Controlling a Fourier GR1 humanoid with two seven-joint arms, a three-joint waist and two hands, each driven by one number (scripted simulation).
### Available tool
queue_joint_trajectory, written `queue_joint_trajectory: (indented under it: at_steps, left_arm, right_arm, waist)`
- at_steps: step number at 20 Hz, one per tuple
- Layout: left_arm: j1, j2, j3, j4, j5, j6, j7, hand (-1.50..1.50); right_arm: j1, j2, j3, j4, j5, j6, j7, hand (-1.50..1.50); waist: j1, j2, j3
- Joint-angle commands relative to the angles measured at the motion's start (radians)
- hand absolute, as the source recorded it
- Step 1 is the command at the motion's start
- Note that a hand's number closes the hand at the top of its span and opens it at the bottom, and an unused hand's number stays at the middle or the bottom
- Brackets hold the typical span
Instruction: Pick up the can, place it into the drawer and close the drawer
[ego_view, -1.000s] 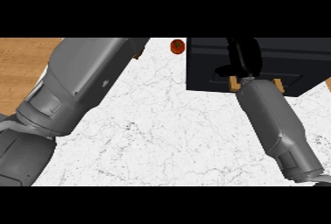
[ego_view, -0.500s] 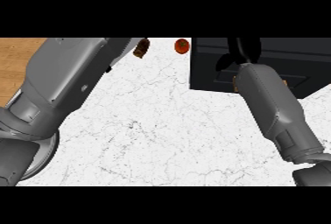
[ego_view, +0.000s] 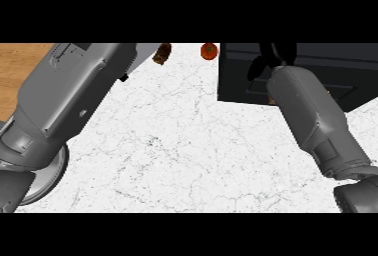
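- The can (ego_view: 210, 50) is being shown as a red object lying on the white marble counter (ego_view: 184, 150) at the view's top edge, just left of the dark drawer (ego_view: 325, 65).
- A brown object (ego_view: 162, 53) is lying near it, to its left.
- The right hand (ego_view: 267, 61) is being held over the drawer; whether its fingers are curled cannot be told.
- The left hand is being kept out of view; only its grey forearm (ego_view: 66, 100) is seen.

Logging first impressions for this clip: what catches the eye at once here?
Two big grey forearms fill both sides of the white marble counter. The right hand reaches over the dark drawer unit at upper right. A small red can sits at the top edge, a brown object beside it.
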Motion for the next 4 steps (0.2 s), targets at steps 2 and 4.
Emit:
queue_joint_trajectory:
  at_steps: [2, 4]
  left_arm:
    - [0.07, 0.028, -0.009, -0.081, -0.007, 0.0, 0.004, -1.5]
    - [0.085, 0.068, 0.0, -0.104, -0.004, -0.016, 0.02, -1.5]
  right_arm:
    - [-0.103, 0.023, -0.088, -0.023, -0.097, -0.012, -0.035, -1.5]
    - [-0.1, 0.003, -0.104, -0.013, -0.108, -0.01, -0.066, -1.5]
  waist:
    - [0.017, -0.014, -0.006]
    - [0.012, -0.013, -0.005]
